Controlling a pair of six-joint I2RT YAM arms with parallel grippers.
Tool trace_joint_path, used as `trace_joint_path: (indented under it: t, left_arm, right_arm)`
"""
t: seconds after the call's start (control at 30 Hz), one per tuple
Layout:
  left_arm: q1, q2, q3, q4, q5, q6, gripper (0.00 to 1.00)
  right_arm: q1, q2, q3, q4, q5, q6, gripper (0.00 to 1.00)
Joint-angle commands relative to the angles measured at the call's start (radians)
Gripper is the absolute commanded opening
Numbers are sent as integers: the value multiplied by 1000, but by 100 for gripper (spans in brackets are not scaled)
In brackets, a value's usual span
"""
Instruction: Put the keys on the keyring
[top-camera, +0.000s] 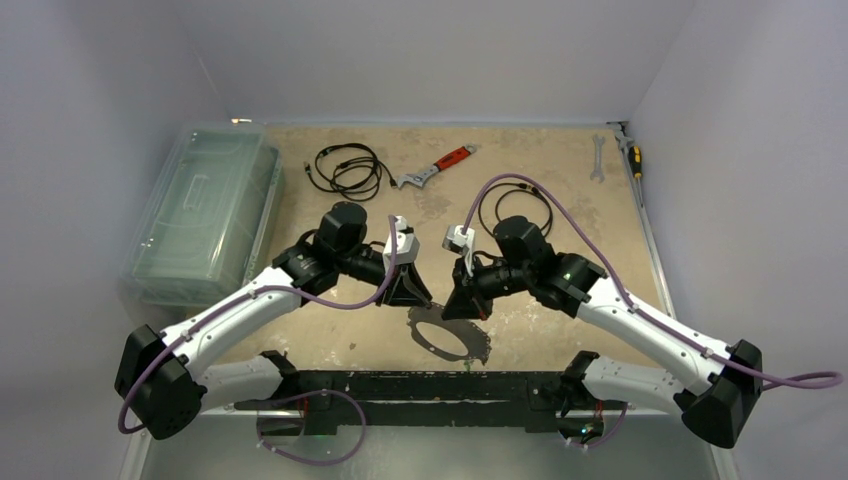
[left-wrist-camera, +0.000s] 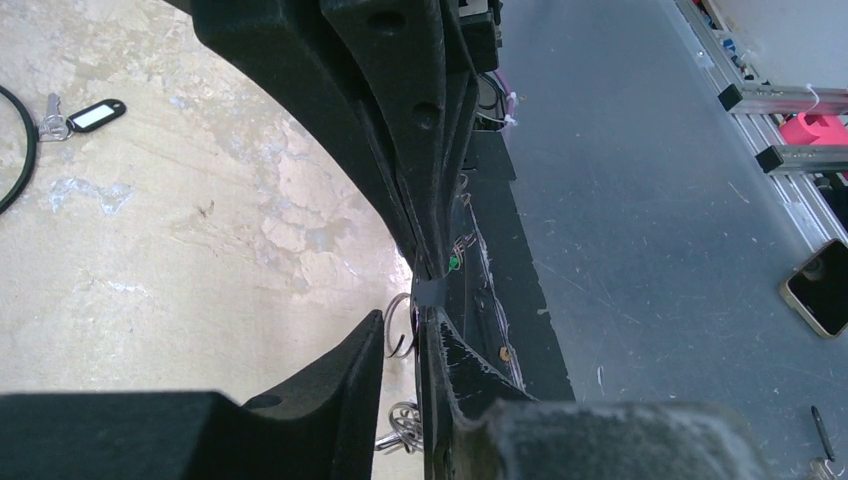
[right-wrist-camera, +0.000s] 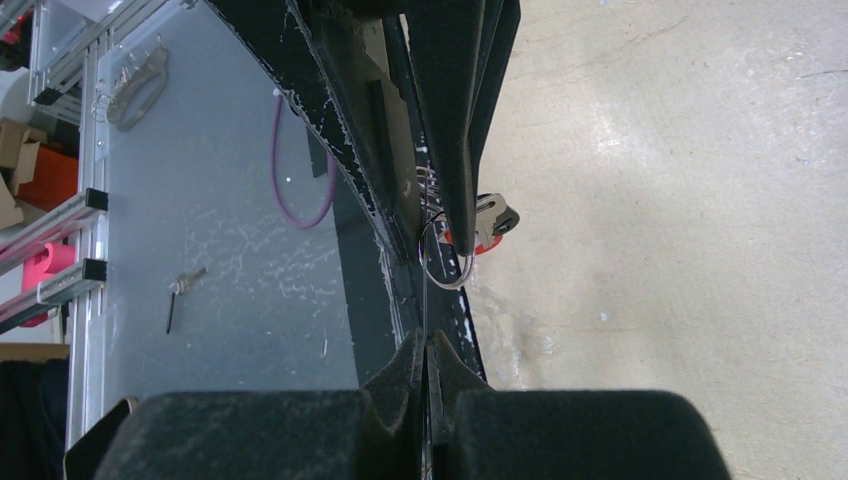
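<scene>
In the top view my left gripper (top-camera: 408, 293) and right gripper (top-camera: 463, 303) point toward each other close together over the keyring (top-camera: 420, 336), a large thin hoop with a beaded edge. In the right wrist view my right gripper (right-wrist-camera: 426, 345) is shut on the hoop's thin edge (right-wrist-camera: 424, 300). A small split ring (right-wrist-camera: 447, 268) with a red-headed key (right-wrist-camera: 483, 226) hangs at the left fingers. In the left wrist view my left gripper (left-wrist-camera: 403, 330) is closing on that split ring (left-wrist-camera: 404, 322) across a narrow gap. More rings and silver keys (left-wrist-camera: 405, 425) hang below. A black-tagged key (left-wrist-camera: 85, 115) lies on the table.
A clear plastic box (top-camera: 200, 215) stands at the left. Black cable coils (top-camera: 345, 170) (top-camera: 515, 205), a red-handled wrench (top-camera: 440, 165), a spanner (top-camera: 598, 160) and a screwdriver (top-camera: 635, 160) lie at the back. A black bar (top-camera: 430, 385) runs along the front edge.
</scene>
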Motion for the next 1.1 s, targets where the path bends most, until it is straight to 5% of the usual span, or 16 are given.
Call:
trace_joint_path:
  t: [0.0,0.47,1.07]
  left_arm:
    - [-6,-2,19,43,22,-7,15]
    - [-6,-8,77,-88,-52,52,0]
    - [-5,-14,134,-178,-121,37,0]
  right_arm:
    - [7,2,20,25,0,-5,0]
    - [7,-2,15,11,22,-2,0]
    - [7,-17,4,5,34,4,0]
